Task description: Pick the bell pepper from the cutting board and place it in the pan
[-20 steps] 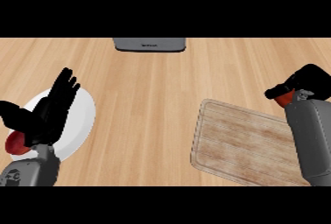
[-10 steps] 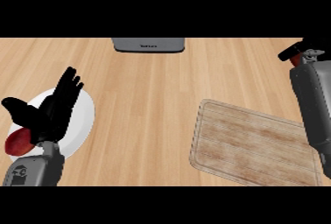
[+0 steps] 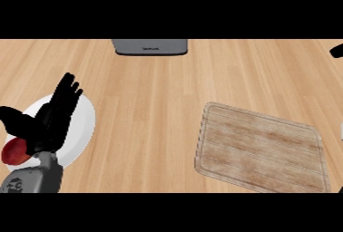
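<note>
Bare wooden cutting board (image 3: pixel 261 149) at right, lying flat and slightly skewed

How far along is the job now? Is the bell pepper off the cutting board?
Done: the cutting board carries no pepper. In hand: unclear, because only a tip of the right hand shows at the view's right edge, so what it holds cannot be seen. The left hand rests open over the white plate. Left: no pepper is visible in a pan, so placing is unconfirmed.
</note>
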Robot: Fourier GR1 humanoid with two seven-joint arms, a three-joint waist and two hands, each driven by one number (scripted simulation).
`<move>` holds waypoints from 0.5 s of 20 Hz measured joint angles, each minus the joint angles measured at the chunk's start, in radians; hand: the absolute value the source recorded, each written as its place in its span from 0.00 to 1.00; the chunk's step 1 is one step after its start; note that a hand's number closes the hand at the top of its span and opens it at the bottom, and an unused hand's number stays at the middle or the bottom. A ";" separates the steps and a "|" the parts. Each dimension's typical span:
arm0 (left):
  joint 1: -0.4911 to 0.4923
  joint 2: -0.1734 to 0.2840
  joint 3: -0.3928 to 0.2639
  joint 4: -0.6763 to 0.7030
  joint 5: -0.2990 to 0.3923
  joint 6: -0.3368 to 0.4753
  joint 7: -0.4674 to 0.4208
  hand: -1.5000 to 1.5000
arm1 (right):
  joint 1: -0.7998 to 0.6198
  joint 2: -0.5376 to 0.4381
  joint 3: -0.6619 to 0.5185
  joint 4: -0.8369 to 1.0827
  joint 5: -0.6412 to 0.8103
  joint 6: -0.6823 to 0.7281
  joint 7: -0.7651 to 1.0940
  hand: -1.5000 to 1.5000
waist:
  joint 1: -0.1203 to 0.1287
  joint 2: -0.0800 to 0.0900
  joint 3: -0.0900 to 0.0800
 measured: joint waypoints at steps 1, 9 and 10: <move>0.000 0.005 0.008 0.005 0.006 -0.006 -0.003 0.50 | 0.013 -0.014 -0.015 -0.014 -0.004 0.000 -0.004 1.00 | -0.001 0.000 0.000; 0.010 0.009 0.019 0.004 0.009 -0.012 -0.009 0.50 | 0.259 -0.108 -0.172 -0.165 -0.086 -0.090 -0.077 1.00 | -0.011 -0.001 0.000; -0.003 -0.001 0.010 0.009 -0.002 0.000 -0.008 0.50 | 0.284 -0.113 -0.193 -0.168 -0.095 -0.116 -0.088 1.00 | -0.011 -0.001 0.001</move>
